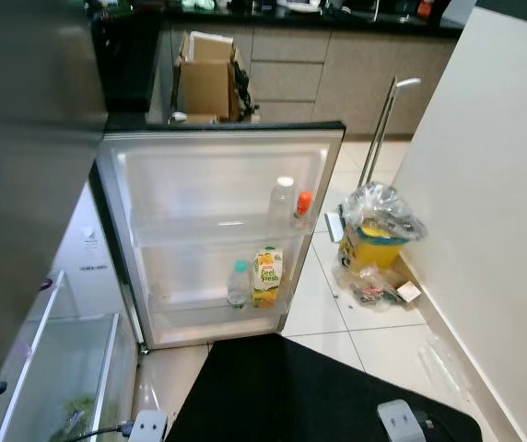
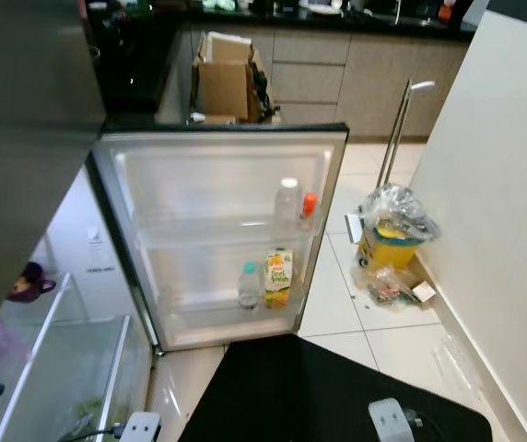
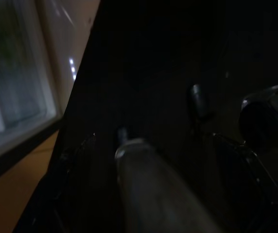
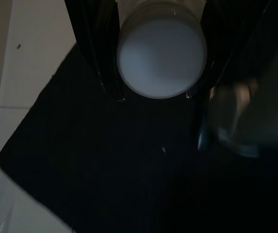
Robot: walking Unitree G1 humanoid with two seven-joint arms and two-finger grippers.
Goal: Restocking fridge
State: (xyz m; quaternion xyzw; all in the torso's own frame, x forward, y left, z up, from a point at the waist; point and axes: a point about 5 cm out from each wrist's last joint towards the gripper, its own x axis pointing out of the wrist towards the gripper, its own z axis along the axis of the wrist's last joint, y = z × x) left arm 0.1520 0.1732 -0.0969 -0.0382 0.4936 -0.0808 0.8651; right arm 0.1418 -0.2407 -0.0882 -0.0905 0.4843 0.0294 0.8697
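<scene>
Holding a white-capped bottle (image 4: pixel 162 53) clamped between my right gripper (image 4: pixel 158 73) fingers above the black mat (image 4: pixel 105 170), I worry it could knock the juice carton (image 1: pixel 266 276) near the fridge door (image 1: pixel 217 230) shelf's right edge; left jaws unreadable.

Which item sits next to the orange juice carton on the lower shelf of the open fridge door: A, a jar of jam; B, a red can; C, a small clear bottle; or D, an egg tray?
C: a small clear bottle stands right beside the juice carton on the lower shelf of the fridge door.
</scene>
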